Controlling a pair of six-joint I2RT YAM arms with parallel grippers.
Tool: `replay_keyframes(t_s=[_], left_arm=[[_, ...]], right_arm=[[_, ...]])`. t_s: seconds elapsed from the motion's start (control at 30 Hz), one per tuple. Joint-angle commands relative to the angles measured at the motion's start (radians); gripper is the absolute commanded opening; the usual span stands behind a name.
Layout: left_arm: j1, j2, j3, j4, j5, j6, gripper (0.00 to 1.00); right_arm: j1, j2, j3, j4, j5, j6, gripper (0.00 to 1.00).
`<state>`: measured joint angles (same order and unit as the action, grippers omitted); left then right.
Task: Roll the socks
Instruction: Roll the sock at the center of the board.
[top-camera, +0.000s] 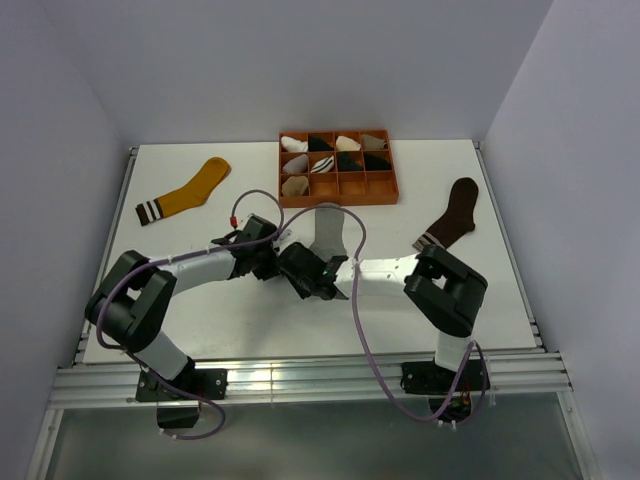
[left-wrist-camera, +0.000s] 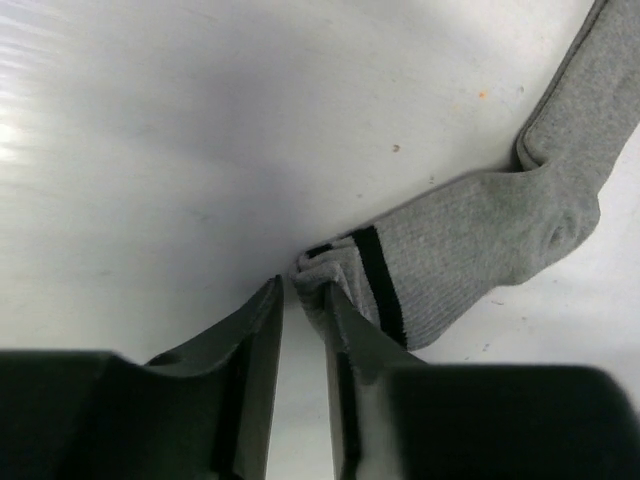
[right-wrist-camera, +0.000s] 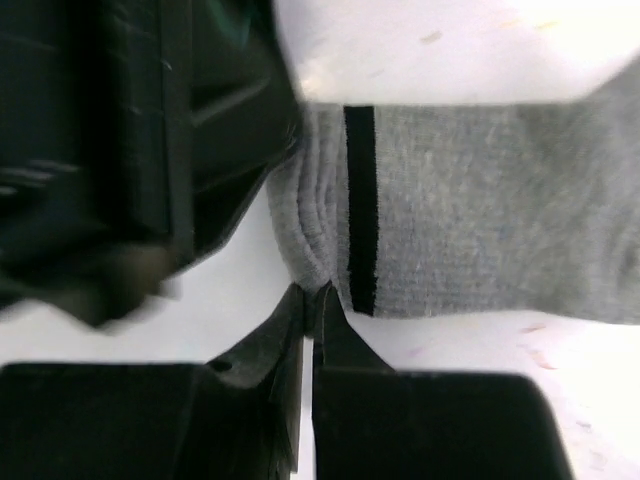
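Note:
The grey sock (top-camera: 330, 228) lies flat on the table, toe toward the tray and its black-striped cuff at my two grippers. My right gripper (right-wrist-camera: 313, 290) is shut on the folded cuff edge of the grey sock (right-wrist-camera: 470, 200). My left gripper (left-wrist-camera: 303, 285) stands with jaws a little apart. The bunched cuff of the grey sock (left-wrist-camera: 470, 240) lies between its tips, against the right finger. In the top view the left gripper (top-camera: 272, 260) and the right gripper (top-camera: 308, 276) nearly touch. The mustard-yellow sock (top-camera: 188, 190) lies far left and the dark brown sock (top-camera: 453, 213) far right.
An orange compartment tray (top-camera: 338, 191) with small white, black and beige sock bundles stands at the back centre, just beyond the grey sock's toe. The left gripper's black body (right-wrist-camera: 140, 130) fills the upper left of the right wrist view. White walls enclose the table.

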<state>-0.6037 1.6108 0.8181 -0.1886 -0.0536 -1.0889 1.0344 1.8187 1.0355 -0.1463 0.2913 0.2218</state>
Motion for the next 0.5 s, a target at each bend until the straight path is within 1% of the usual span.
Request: replay_keyframes(t_s=[0.0,0.03,0.07,0.1,0.13,0.17,0.2,0.27,0.3,0.33,0.4,0.47], left_arm=[[-0.036,-0.092,-0.037,-0.117,-0.117,0.003,0.34],[-0.036,-0.110,-0.042,-0.118,-0.126,-0.003,0.36],[-0.036,-0.142,-0.049,-0.118,-0.129,-0.003,0.39],[-0.036,-0.156,-0.053,-0.123,-0.132,-0.009,0.43],[-0.036,-0.191,-0.062,-0.126,-0.130,-0.014,0.48],[-0.036,-0.204,-0.062,-0.126,-0.130,-0.014,0.48],[-0.036,-0.218,-0.074,-0.129,-0.129,-0.022,0.50],[-0.036,-0.256,-0.089,-0.132,-0.129,-0.032,0.52],[-0.036,-0.268,-0.108,-0.133,-0.129,-0.045,0.54],[-0.036,-0.282,-0.117,-0.129,-0.127,-0.051,0.56],[-0.036,-0.321,-0.154,-0.115,-0.124,-0.063,0.57],[-0.036,-0.350,-0.181,-0.072,-0.106,-0.071,0.60]], right_arm=[[-0.079,0.015,-0.023,-0.127,-0.447,0.066,0.00],[-0.094,0.011,-0.022,-0.121,-0.495,0.089,0.00],[-0.126,0.011,-0.022,-0.115,-0.596,0.102,0.00],[-0.141,0.011,-0.022,-0.096,-0.636,0.116,0.00],[-0.190,0.020,-0.029,-0.057,-0.749,0.179,0.00],[-0.191,0.021,-0.029,-0.056,-0.750,0.180,0.00],[-0.226,0.031,-0.043,-0.017,-0.814,0.200,0.00],[-0.263,0.047,-0.060,0.025,-0.885,0.249,0.00],[-0.278,0.057,-0.071,0.042,-0.950,0.261,0.00],[-0.304,0.082,-0.075,0.074,-0.980,0.287,0.00],[-0.329,0.105,-0.095,0.120,-1.044,0.321,0.00],[-0.359,0.132,-0.106,0.180,-1.110,0.365,0.00]])
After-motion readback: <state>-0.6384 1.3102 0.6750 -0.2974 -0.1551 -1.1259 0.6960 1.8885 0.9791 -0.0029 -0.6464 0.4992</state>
